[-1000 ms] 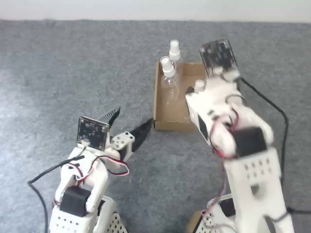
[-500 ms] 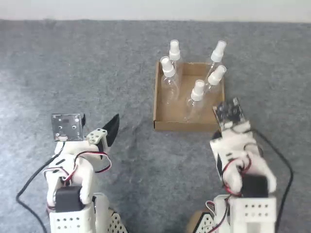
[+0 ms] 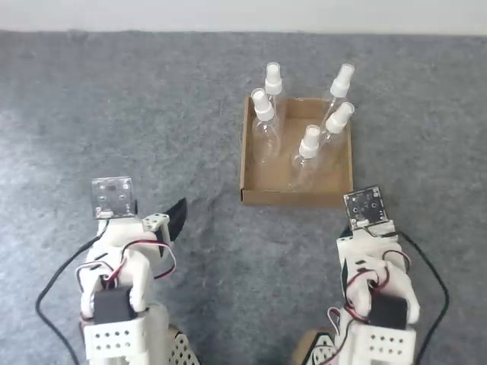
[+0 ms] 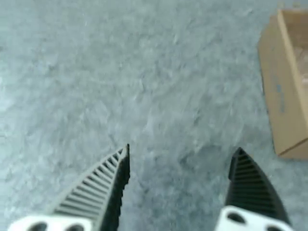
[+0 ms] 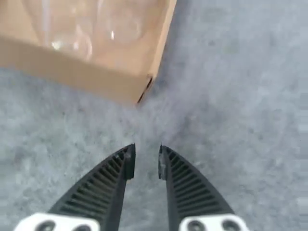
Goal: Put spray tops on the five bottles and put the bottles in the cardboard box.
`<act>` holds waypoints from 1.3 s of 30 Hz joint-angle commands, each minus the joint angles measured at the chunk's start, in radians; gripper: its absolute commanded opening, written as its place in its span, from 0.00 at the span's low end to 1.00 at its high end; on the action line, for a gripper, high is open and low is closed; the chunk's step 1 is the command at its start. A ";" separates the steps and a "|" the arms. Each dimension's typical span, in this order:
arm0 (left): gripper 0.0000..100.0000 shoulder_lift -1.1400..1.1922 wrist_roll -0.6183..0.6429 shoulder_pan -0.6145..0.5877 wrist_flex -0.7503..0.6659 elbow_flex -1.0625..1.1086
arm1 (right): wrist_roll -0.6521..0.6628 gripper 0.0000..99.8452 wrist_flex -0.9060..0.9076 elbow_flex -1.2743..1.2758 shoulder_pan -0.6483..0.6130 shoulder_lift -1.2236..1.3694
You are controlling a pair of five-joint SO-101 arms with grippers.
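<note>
The cardboard box (image 3: 257, 181) sits at the middle back of the grey carpet. Several clear bottles (image 3: 265, 133) stand inside it, each with a white spray top (image 3: 262, 103). My left gripper (image 4: 182, 149) is open over bare carpet, with nothing in it and a corner of the box (image 4: 284, 98) off to one side. In the high view its arm (image 3: 122, 262) is at the front left. My right gripper (image 5: 146, 147) is shut on nothing, just short of the near right corner of the box (image 5: 86, 74). Clear bottle bases (image 5: 72, 38) show inside.
Grey carpet (image 3: 114, 114) covers the whole table with open room left of the box. The right arm (image 3: 373, 266) stands at the front right, below the box. Cables (image 3: 53, 304) trail from both arm bases.
The right arm has pulled back from over the box to the front right, uncovering the bottles there. The left arm has also drawn back toward its base.
</note>
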 commanded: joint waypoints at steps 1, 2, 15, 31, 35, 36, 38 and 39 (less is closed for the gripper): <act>0.31 -0.009 -0.005 -0.003 -0.002 0.067 | 0.011 0.05 -0.051 0.048 0.007 -0.031; 0.31 -0.009 -0.005 -0.003 -0.017 0.096 | 0.009 0.05 -0.050 0.044 0.007 -0.033; 0.05 -0.009 -0.005 -0.005 -0.018 0.150 | 0.008 0.05 0.231 0.046 0.004 -0.024; 0.06 -0.009 -0.002 -0.003 -0.021 0.150 | 0.008 0.05 0.236 0.046 0.002 -0.027; 0.06 -0.009 -0.002 -0.003 -0.021 0.150 | 0.008 0.05 0.236 0.046 0.002 -0.027; 0.06 -0.009 -0.002 -0.003 -0.021 0.150 | 0.008 0.05 0.236 0.046 0.002 -0.027; 0.06 -0.009 -0.002 -0.003 -0.021 0.150 | 0.008 0.05 0.236 0.046 0.002 -0.027; 0.06 -0.009 -0.002 -0.003 -0.021 0.150 | 0.008 0.05 0.236 0.046 0.002 -0.027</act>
